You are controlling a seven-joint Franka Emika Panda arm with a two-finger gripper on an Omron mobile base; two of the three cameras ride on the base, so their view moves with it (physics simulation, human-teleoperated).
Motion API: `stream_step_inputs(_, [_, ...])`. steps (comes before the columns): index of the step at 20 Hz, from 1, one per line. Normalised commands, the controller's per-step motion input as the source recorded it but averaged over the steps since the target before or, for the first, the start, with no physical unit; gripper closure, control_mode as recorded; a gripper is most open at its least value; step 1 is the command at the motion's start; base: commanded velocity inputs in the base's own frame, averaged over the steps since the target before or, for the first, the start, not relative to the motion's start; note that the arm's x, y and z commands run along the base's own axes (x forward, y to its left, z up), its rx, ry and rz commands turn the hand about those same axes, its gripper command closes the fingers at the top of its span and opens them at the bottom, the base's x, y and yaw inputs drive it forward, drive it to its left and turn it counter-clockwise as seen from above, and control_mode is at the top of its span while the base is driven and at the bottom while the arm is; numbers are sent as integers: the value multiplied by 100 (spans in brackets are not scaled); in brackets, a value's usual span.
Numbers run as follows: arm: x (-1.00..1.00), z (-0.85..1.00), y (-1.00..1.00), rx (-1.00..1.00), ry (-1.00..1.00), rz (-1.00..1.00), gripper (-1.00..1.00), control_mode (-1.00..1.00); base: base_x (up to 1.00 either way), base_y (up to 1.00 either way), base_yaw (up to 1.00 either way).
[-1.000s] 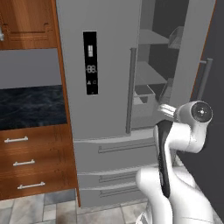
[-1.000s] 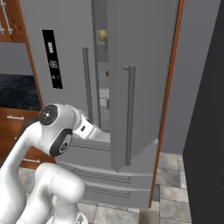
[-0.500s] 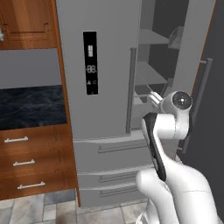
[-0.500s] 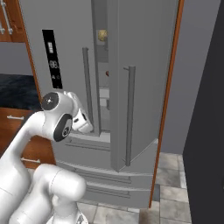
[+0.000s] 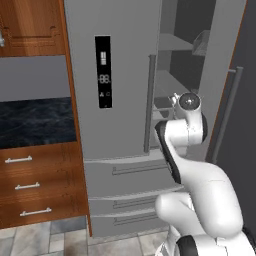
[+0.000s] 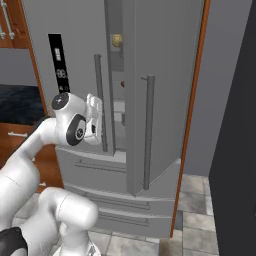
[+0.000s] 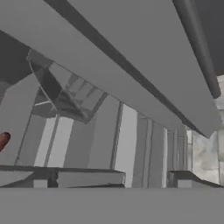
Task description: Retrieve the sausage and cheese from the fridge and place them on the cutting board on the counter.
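The grey fridge (image 5: 125, 55) stands with its left door shut and its right door (image 6: 165, 75) swung open. My hand (image 5: 175, 99) is still outside the fridge, in front of the opening, at mid-shelf height. In the right base view the hand (image 6: 95, 116) sits just left of the gap between the doors. The gripper (image 7: 111, 183) is open, its tips wide apart with nothing between them. A dark red-brown sausage (image 7: 3, 141) peeks in at the left edge of the hand view, on a shelf. The pale yellow cheese (image 6: 116, 41) rests on an upper shelf. The cutting board is out of view.
The black marble counter (image 5: 30, 122) runs left of the fridge over wooden drawers (image 5: 35, 185). Long bar handles (image 5: 149, 102) and the open door's handle (image 6: 148, 130) stand close to my arm. A dark wall (image 6: 235, 150) bounds the right side.
My arm has swung left and up, carrying the hand to a place in front of the fridge opening, still outside it. The gripper has stayed open. The base has not moved.
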Motion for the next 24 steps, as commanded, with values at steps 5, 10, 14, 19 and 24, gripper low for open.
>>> stream_step_inputs(5, [25, 0, -48, 20, 0, -23, -100, -100, 0, 0, 0])
stream_step_inputs(10, [-3, 4, -74, 17, 0, -8, -100, -100, 0, 0, 0])
stream_step_inputs(14, [-23, 8, -78, 14, 0, -7, -100, -100, 0, 0, 0])
stream_step_inputs(19, [-28, 9, -76, 9, 0, -13, -100, -100, 0, 0, 0])
stream_step_inputs(24, [-22, 8, -75, 2, 0, -19, -100, -100, 0, 0, 0])
